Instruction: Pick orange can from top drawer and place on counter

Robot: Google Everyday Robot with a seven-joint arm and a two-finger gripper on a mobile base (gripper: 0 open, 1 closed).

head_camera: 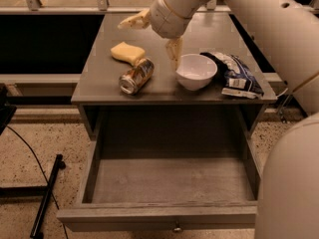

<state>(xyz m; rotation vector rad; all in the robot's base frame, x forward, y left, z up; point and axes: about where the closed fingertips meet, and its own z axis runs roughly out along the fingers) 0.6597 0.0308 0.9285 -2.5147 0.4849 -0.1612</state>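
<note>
The orange can lies on its side on the counter, near the front left, its silver end toward me. It touches only the counter and the yellow sponge. My gripper is above the counter behind the can, raised clear of it, open and empty. One finger points left, the other finger points down beside the bowl. The top drawer is pulled out below the counter with nothing inside it. Its small round knob shows on the front panel.
A yellow sponge lies just behind the can. A white bowl stands at the counter's middle front. A dark chip bag lies to its right. A black stand leg is on the floor at left.
</note>
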